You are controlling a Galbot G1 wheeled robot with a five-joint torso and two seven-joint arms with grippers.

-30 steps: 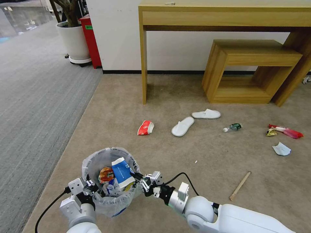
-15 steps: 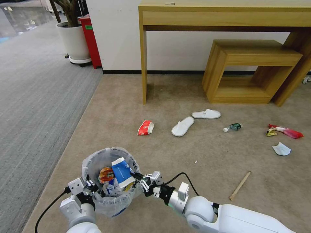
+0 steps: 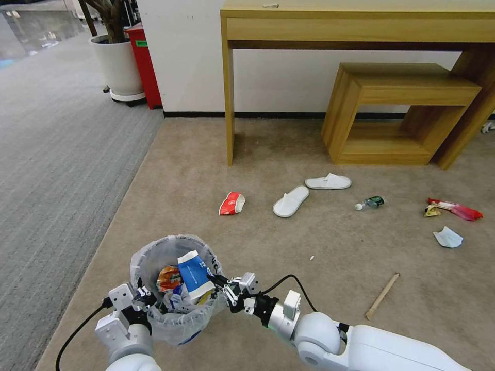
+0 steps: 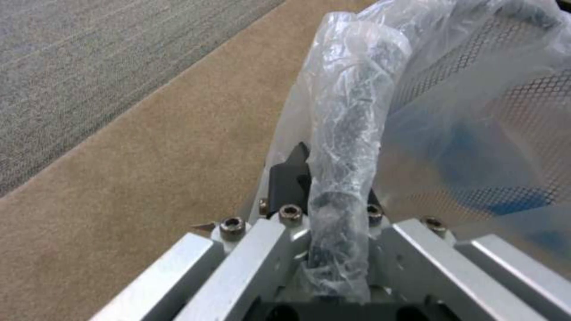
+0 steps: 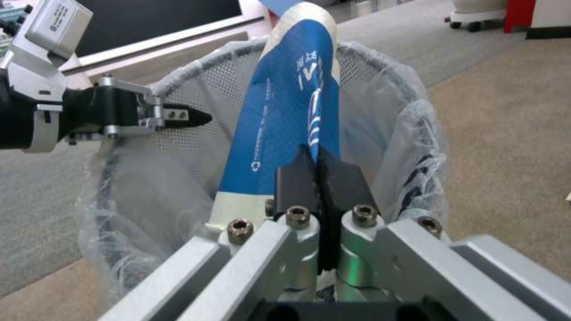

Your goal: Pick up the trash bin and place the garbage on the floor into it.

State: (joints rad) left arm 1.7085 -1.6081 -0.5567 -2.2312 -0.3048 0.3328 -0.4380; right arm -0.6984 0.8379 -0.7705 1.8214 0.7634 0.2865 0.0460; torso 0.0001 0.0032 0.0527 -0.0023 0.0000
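**Lined mesh bin held at the rim, blue-white cup pinched over its mouth**

- Trash bin (image 3: pixel 175 288): small, round, black perforated mesh, lined with a crinkled clear bag folded over the rim. Near-left on the beige short-pile carpet (image 3: pixel 319 288); whether its base touches the carpet cannot be told.
- Left gripper (image 3: pixel 142 298): dark fingers closed tight on the bag-wrapped rim at the bin's near-left edge, one inside, one outside.
- Right gripper (image 5: pixel 319 171): at the bin's near-right rim, fingers nearly together, pinching the lower edge of a flattened blue-and-white paper cup (image 3: pixel 195 274) that stands upright in the bin's mouth.
- Inside the bin: orange crumpled wrapper (image 3: pixel 168 277) beside the cup.
- On the carpet: crushed red-white cup (image 3: pixel 232 203) at centre; two white slippers (image 3: pixel 309 191) just right of it; small plastic bottle (image 3: pixel 370 202); red-yellow wrappers (image 3: pixel 454 208) and white paper (image 3: pixel 447 237) far right; wooden stick (image 3: pixel 382 296) near right.
- Change since the earlier frames: none; both grippers, bin and cup hold the same places.
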